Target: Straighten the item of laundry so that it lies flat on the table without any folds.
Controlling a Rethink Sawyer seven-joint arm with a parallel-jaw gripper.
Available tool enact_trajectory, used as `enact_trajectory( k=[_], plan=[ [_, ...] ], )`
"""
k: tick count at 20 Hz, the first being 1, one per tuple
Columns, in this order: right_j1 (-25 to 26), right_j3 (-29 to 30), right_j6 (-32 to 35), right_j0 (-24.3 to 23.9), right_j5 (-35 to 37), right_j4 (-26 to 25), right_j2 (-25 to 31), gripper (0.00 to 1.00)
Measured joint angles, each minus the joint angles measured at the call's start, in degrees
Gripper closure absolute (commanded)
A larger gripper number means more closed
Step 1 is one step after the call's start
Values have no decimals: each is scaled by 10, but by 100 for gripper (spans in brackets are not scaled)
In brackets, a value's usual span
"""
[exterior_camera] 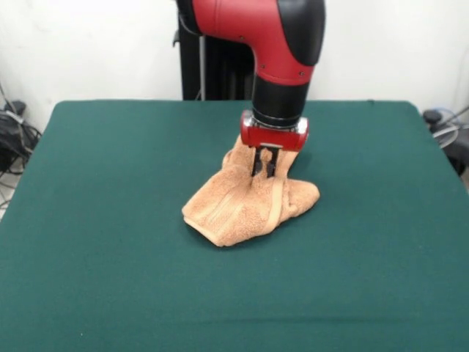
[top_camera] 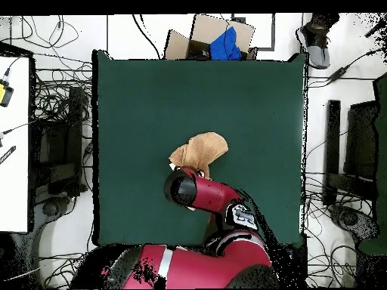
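The peach-orange towel [exterior_camera: 245, 202] lies crumpled near the middle of the dark green table [exterior_camera: 110, 183], with a woven border band running down its front. My gripper [exterior_camera: 264, 166] comes straight down onto the towel's far part. It is shut on a pinched ridge of the towel, and the cloth rises in a peak to the fingers. In the overhead view the towel [top_camera: 204, 149] shows just above the arm's wrist, which hides the gripper, on the table [top_camera: 249, 113]. No white tag shows.
The arm's pedestal [exterior_camera: 212, 66] stands behind the table's far edge. In the overhead view a cardboard box with blue cloth [top_camera: 215, 39] sits beyond the table's top edge. Cables and equipment [top_camera: 57, 143] lie around the table's sides.
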Motion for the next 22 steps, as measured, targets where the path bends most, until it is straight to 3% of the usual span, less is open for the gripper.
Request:
enact_trajectory(
  k=[13,22],
  plan=[
    [-18,7,0,0,15,0,0,100],
    [-113,14,0,-3,122,1,0,100]
  ],
)
